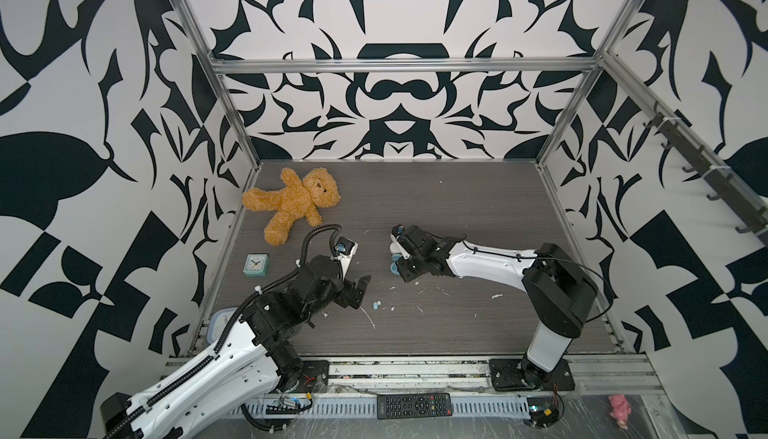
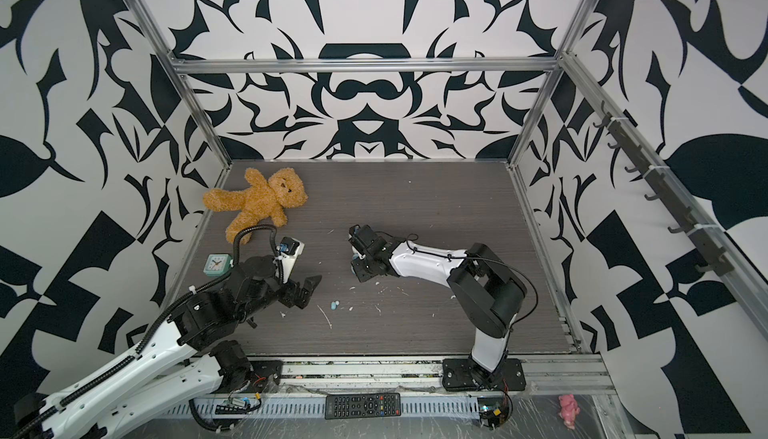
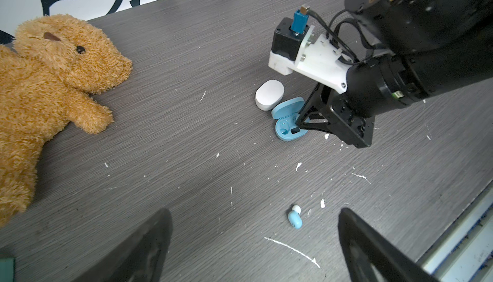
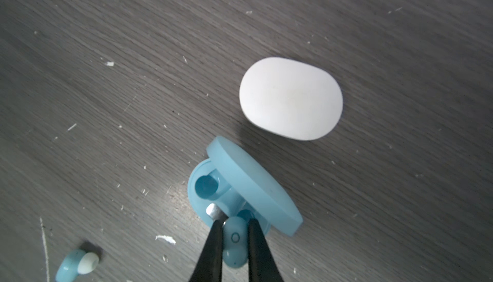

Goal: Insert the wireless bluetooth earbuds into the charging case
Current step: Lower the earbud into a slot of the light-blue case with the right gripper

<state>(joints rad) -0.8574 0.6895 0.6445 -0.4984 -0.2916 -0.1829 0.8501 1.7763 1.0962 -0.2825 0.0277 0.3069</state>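
Note right tool [image 4: 235, 224] pinching a light blue earbud [image 4: 234, 243] between its thin black fingers [image 4: 213, 248], directly over the blue charging case [image 4: 193, 192]. Find that case lying on the tabletop [image 4: 106, 107] with lid [image 4: 253, 184] swung up. See one socket [image 4: 205, 186] bare, the other hidden beneath the pinched bud. Cannot tell whether bud touches the socket. Record white case [image 4: 290, 98] closed, just beside the blue lid. Note left tool [image 3: 254, 214] spread wide, clasping nothing, hovering above the tabletop. Locate second light blue earbud [image 3: 294, 218], white-tipped, lying on the tabletop ahead of the gap between those fingers, well apart from both cases. Log teddy bear [image 1: 295, 204] and small clock [image 1: 256, 265] toward the far left edge.
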